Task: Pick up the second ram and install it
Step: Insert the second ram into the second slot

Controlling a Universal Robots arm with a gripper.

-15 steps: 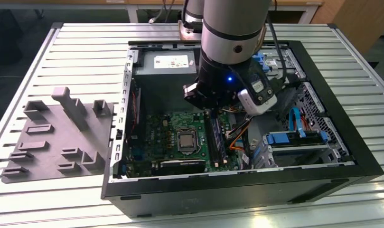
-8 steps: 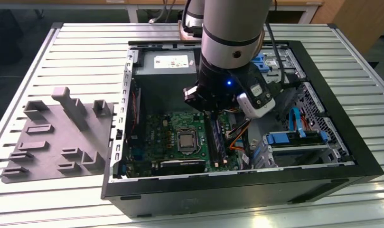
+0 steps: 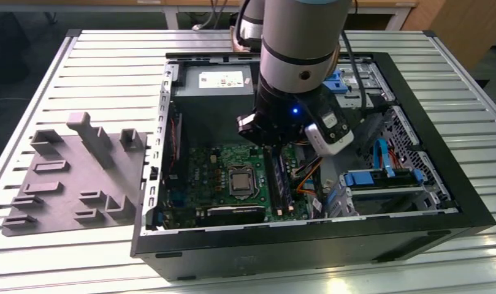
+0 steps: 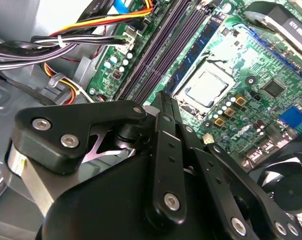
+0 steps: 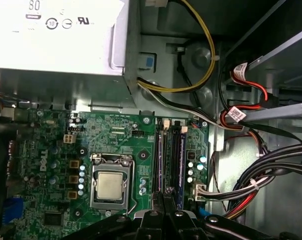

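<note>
slatted metal tabletop carries an open computer case, and on the exterior view's left a grey fixture plate with upright blocks stands beside the case. the arm reaches down into the case, over the motherboard. taking the cpu socket as landmark, the black memory slots lie just beside it, between the socket and the bundle of cables, and they run parallel to the socket's near edge, with one end toward the power supply. a blue-faced memory stick already sits in the slot farther from the socket. the gripper hangs above the slots, its jaws drawn tight together on a thin dark blade seen edge-on. i take that blade to be the second ram, though little of it shows past the fingertips. so the stick is off the fixture plate, in the jaws, over the slot bank and not yet seated. what matters is alignment: the ram's long axis appears to run along the slots, and the free slots nearer the socket lie directly under it, alongside the seated stick.
</note>
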